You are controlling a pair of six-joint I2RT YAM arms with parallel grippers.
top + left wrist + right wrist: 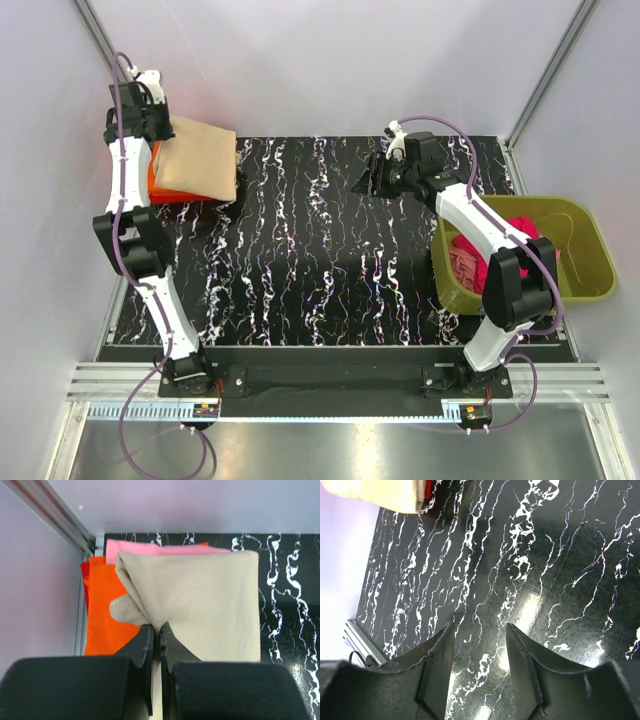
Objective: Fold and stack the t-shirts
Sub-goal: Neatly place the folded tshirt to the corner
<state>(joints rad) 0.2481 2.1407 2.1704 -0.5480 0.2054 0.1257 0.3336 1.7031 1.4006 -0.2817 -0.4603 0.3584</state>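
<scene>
A folded tan t-shirt [200, 160] [200, 600] lies on a stack at the mat's far left corner. Under it show an orange t-shirt [158, 183] [102, 615] and a pink t-shirt [150, 547]. My left gripper [168, 128] [155, 626] is shut on the tan t-shirt's left edge, and the cloth puckers toward the tips. My right gripper [362, 184] [479, 626] hovers open over the bare mat at the far middle, with nothing between its fingers. Crumpled magenta-red cloth [490, 255] lies in the tub. The tan t-shirt's corner [375, 492] shows at the top left of the right wrist view.
An olive-green tub [590, 250] stands on the mat's right end beside the right arm. The black marbled mat [320, 260] covers the table. Pale walls close in on the left, back and right, with a metal rail [55, 517] by the stack.
</scene>
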